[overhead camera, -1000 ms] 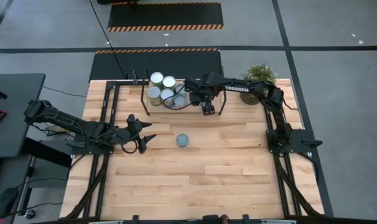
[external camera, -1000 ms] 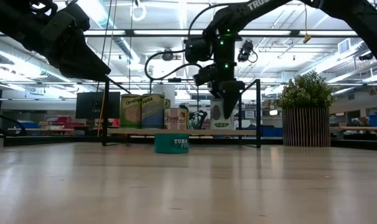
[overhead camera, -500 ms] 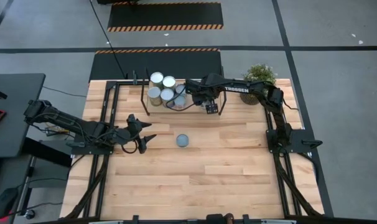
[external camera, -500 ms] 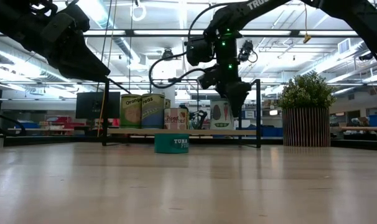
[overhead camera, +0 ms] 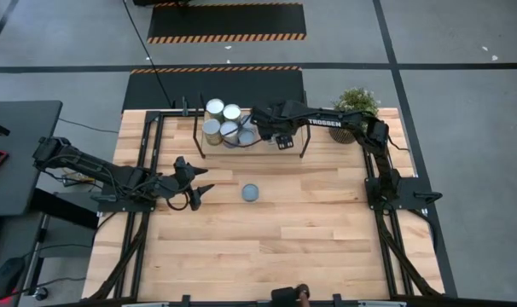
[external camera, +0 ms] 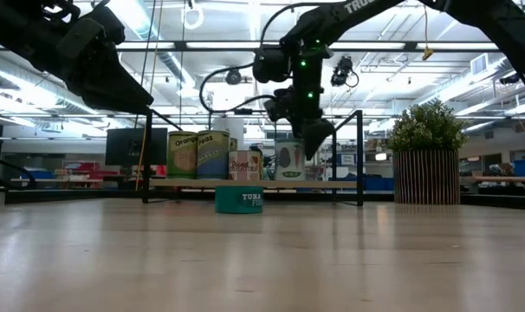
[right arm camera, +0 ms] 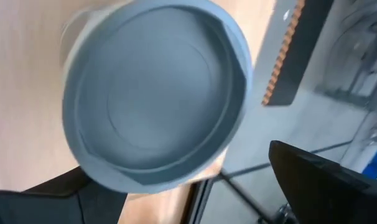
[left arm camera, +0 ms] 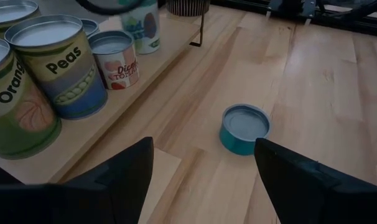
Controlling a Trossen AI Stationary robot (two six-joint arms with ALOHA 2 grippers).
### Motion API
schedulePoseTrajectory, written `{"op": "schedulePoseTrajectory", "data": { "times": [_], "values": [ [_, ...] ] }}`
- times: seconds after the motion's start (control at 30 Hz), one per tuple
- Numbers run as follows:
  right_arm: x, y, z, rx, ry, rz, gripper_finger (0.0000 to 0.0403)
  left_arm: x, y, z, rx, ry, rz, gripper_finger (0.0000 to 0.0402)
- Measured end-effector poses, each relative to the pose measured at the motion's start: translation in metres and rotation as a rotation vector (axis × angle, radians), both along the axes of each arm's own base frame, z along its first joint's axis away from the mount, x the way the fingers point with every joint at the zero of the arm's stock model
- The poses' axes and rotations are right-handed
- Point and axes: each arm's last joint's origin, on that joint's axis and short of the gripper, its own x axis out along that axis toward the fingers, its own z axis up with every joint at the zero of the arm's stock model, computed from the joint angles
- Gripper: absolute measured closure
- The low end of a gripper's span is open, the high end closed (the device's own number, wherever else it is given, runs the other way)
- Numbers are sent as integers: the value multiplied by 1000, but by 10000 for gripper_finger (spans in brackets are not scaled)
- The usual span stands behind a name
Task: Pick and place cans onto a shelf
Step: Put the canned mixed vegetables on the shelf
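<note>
Low view showed a white-labelled can (external camera: 289,162) standing on the shelf (external camera: 254,184), the right gripper (external camera: 313,137) down at it with fingers spread, reaching below its rim. Half a second before, that gripper sat further toward the plant (external camera: 427,163). The left gripper (overhead camera: 199,181) hovered open near a teal can (overhead camera: 251,193) on the wooden table (overhead camera: 327,239).

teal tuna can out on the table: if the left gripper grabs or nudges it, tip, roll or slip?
The teal tuna can stands flat on the wooden tabletop and looks squat, wider than tall, so tipping seems unlikely; a nudge would probably slide it. Rolling seems likely only if it ends up on its side. It looks like rigid metal with a smooth curved wall, so the left gripper may slip unless centred.
</note>
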Motion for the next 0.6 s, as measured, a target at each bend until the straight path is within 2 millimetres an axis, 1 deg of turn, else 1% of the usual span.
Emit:
{"op": "schedulePoseTrajectory", "data": {
  "times": [0.17, 0.3, 0.37, 0.47, 0.6],
  "values": [
    [8, 0, 3, -31, -51, 52, 30, 0, 0, 0, 2, 5, 0, 118],
    [6, 3, 1, 22, -39, 61, 30, 0, 0, -1, 2, 6, 0, 118],
    [5, 2, 1, 18, -38, 46, 30, 0, 0, -1, 2, 7, 0, 118],
    [3, -3, 2, -12, -37, 10, 30, 0, 0, -1, 2, 7, 0, 118],
    [-3, -16, 4, -61, -32, -42, 30, 0, 0, -1, 2, 8, 0, 118]
  ]
}}
